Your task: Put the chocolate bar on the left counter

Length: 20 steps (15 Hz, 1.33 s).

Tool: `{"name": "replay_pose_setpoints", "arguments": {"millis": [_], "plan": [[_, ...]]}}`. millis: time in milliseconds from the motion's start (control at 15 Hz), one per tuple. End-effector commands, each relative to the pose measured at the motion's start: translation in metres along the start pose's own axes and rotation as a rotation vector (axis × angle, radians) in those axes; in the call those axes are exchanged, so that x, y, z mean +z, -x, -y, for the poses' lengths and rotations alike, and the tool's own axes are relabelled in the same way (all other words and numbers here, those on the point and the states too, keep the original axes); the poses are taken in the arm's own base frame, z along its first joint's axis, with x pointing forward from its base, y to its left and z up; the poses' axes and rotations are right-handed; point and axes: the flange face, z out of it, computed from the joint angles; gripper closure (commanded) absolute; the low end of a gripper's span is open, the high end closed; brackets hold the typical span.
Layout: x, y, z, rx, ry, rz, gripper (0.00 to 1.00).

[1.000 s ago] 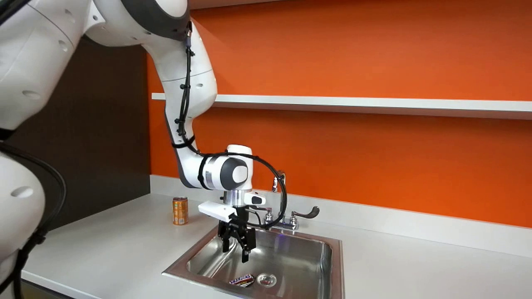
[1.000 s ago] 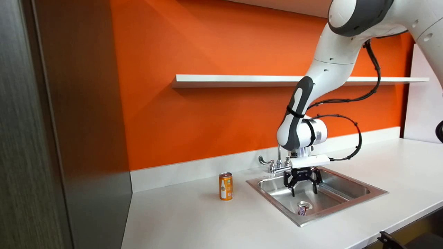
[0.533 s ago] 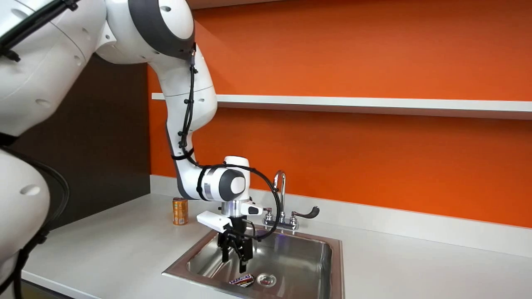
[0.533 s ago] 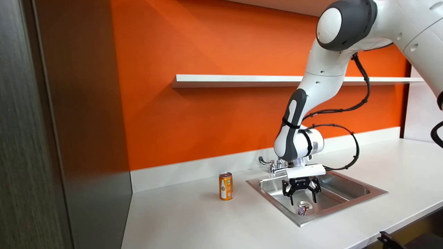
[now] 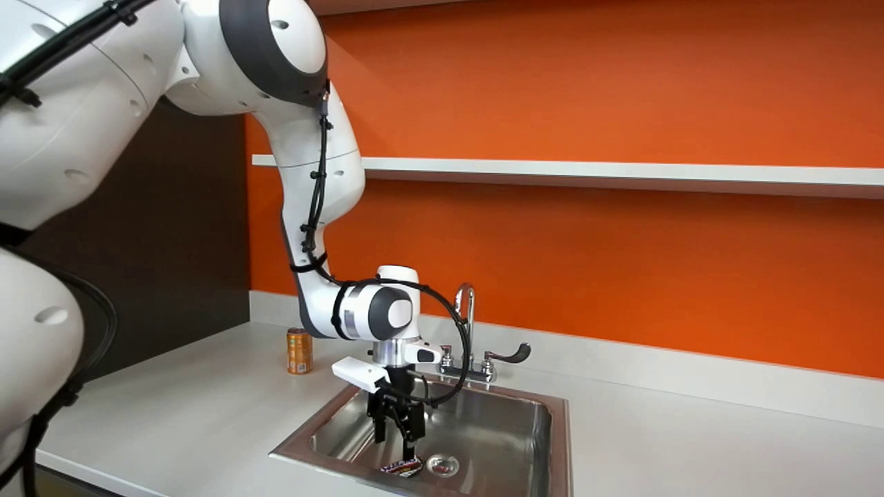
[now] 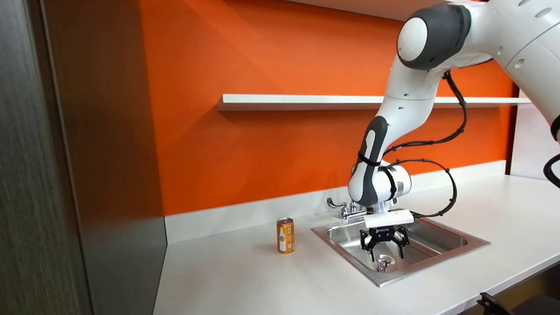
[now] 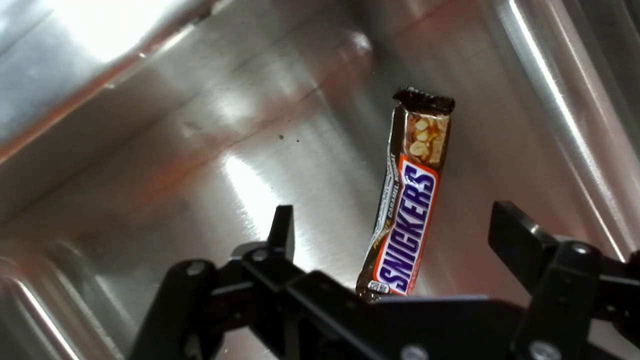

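- The hand (image 7: 393,215) points downward with its two fingers (image 7: 283,230) spread wide.
- Between those fingers in the wrist view lies the chocolate bar (image 7: 407,205), with a gap to each; its lower end is partly hidden by the hand.
- The bar rests label up on the floor of the sink (image 5: 561,449), just beside the drain (image 5: 443,466).
- Whether the fingertips touch the sink floor, I cannot tell.
- The white arm (image 6: 409,100) bends down over the sink.
- The tap (image 5: 480,374) stands behind the sink.
- The bench (image 6: 227,271) surrounds the sink; left of it in both exterior views, an orange can (image 6: 285,236) stands upright.
- Farther back, a white shelf (image 5: 621,168) runs along the orange wall (image 5: 621,276).
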Motion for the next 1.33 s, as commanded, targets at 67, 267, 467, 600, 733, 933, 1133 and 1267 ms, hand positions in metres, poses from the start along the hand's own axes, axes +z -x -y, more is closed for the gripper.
{"name": "replay_pose_setpoints", "arguments": {"millis": [67, 267, 467, 600, 733, 933, 1133, 1267], "plan": [[0.0, -0.001, 0.0, 0.0, 0.0, 0.001, 0.0], [0.0, -0.001, 0.0, 0.0, 0.0, 0.001, 0.0], [0.008, -0.008, 0.004, 0.012, -0.004, 0.004, 0.0], [0.015, -0.012, 0.007, 0.02, -0.005, 0.007, 0.0], [0.022, -0.015, 0.01, 0.029, 0.0, 0.011, 0.0], [0.031, -0.018, 0.012, 0.031, 0.007, 0.014, 0.0], [0.036, -0.02, 0.016, 0.03, 0.013, 0.015, 0.0], [0.038, -0.021, 0.017, 0.03, 0.013, 0.015, 0.0]]}}
